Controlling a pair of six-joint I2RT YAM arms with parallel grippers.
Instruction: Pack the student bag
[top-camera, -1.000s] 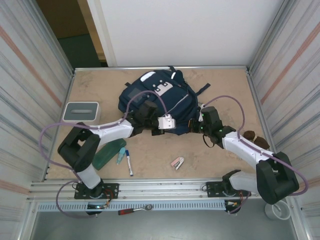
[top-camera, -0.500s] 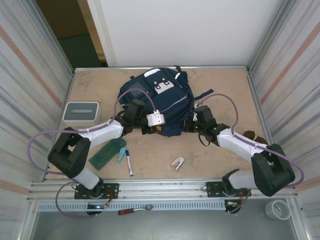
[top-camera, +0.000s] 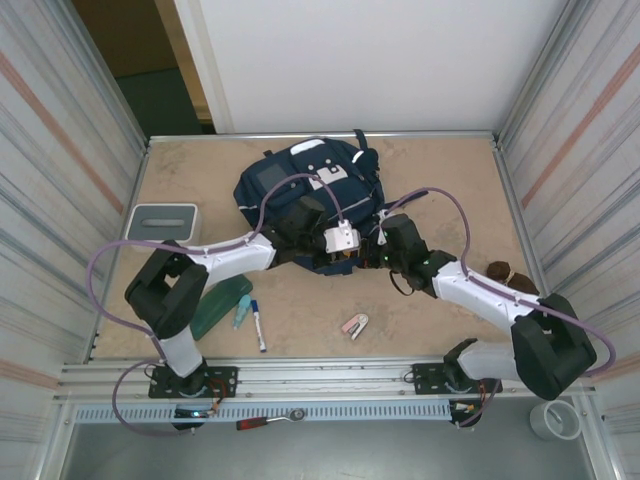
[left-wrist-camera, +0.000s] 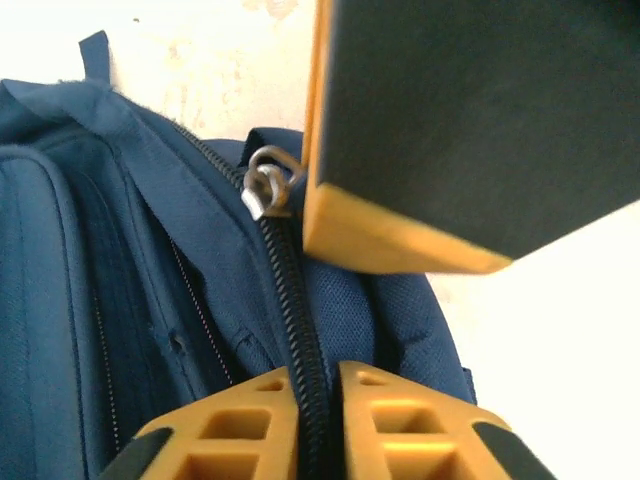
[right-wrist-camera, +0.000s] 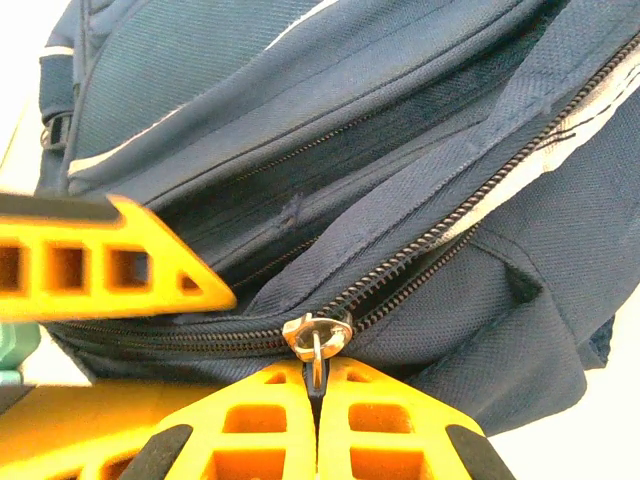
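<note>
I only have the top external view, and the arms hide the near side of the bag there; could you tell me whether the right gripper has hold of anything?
Observer: Yes. In its wrist view the right gripper is shut on the metal zip pull of the student bag.
Operator: Thank you. And what is the left one doing?
Observer: The left gripper is pinching the bag along its zip line, which runs out from between the two fingers.
Operator: Is the zip closed at that spot?
Observer: Yes. From those fingers up to a metal slider, the teeth are meshed shut.
</note>
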